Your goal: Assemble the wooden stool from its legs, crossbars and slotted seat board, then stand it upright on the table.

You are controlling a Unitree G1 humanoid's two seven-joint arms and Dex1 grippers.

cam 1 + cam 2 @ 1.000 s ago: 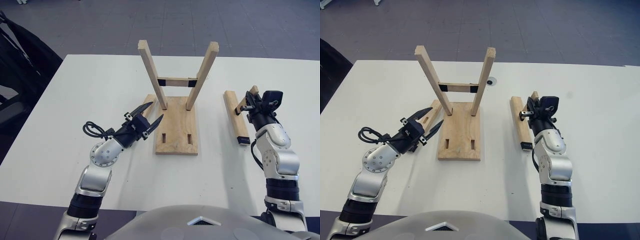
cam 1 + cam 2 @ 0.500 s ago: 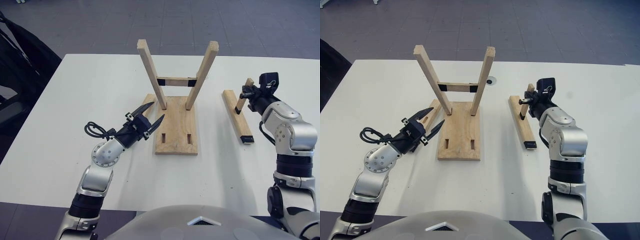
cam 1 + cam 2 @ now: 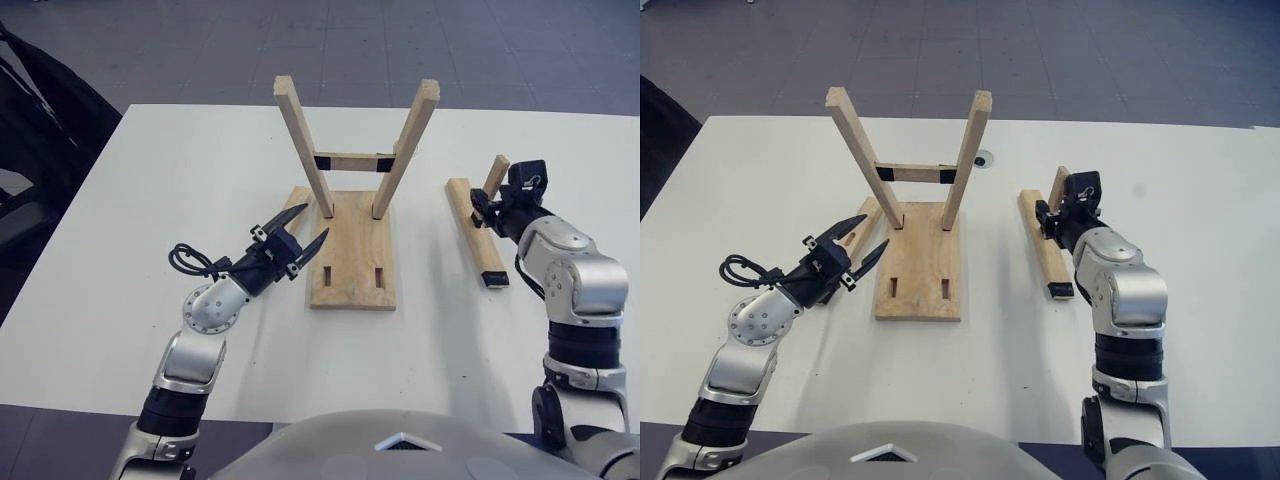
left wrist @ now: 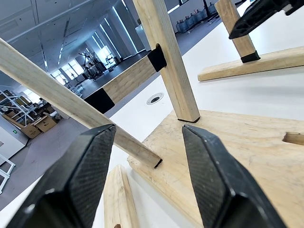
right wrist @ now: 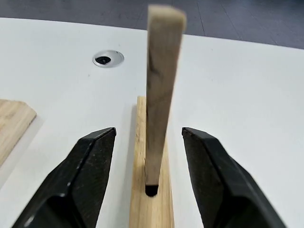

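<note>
The seat board (image 3: pixel 352 262) lies flat on the table. Two legs (image 3: pixel 303 145) stand plugged into its far slots, joined by a crossbar (image 3: pixel 352 162) with black ends; the two near slots (image 3: pixel 329 272) are empty. A loose leg (image 3: pixel 297 197) lies along the board's left edge. My left gripper (image 3: pixel 297 228) is open, just left of the board, pointing at it. Right of the board another leg (image 3: pixel 472 228) lies on the table with a short crossbar (image 5: pixel 159 90) standing upright in its hole. My right gripper (image 5: pixel 148 130) is open, one finger on each side of that crossbar, not touching it.
A round cable hole (image 3: pixel 983 159) sits in the white table (image 3: pixel 180 180) behind the stool parts. The table's near edge runs just in front of both arms. A dark chair (image 3: pixel 45 130) stands off the left side.
My right forearm swung outward, and its gripper opened around the short crossbar, which now stands upright in the lying leg. The left arm stayed still.
</note>
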